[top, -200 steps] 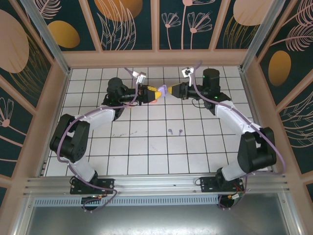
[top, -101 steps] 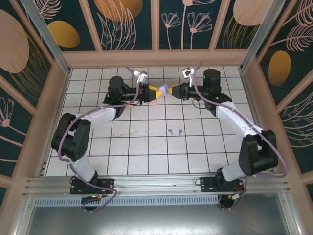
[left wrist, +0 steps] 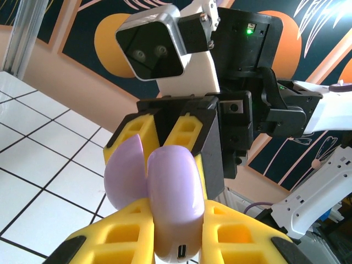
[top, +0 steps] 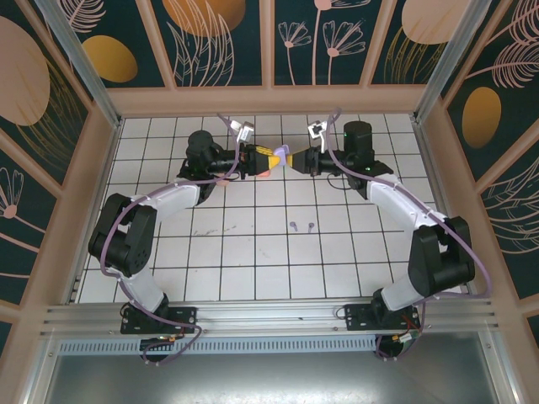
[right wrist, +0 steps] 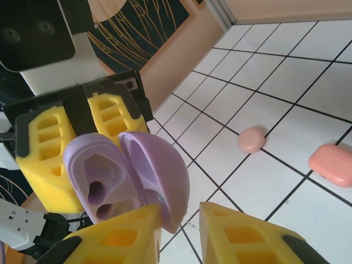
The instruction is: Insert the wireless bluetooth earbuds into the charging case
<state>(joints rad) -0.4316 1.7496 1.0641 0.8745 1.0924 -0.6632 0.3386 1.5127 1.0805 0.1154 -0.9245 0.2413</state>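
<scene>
The purple charging case [left wrist: 171, 184] is held up in the air with my left gripper [left wrist: 176, 208] shut on its body, port end toward the camera. The lid [right wrist: 159, 168] hangs open, and both sockets [right wrist: 99, 193] look empty. My right gripper [right wrist: 183, 212] faces it, open; the lid's edge sits between its fingers, against the left one with a gap to the right one. From above, the two grippers [top: 268, 157] [top: 295, 158] meet at the far middle. Two purple earbuds [top: 293, 225] [top: 311, 225] lie side by side on the tiles at the middle.
A pale pink oval case [right wrist: 251, 139] and a coral-pink rounded case [right wrist: 331, 164] lie shut on the white tiled floor [top: 253, 261] below the grippers. A coral shape [top: 263, 173] shows under the left gripper. Wooden walls [top: 269, 99] ring the floor.
The right gripper has moved a little to the left, onto the case's open lid, and its fingers have narrowed slightly. The left gripper has kept hold of the case without moving.
</scene>
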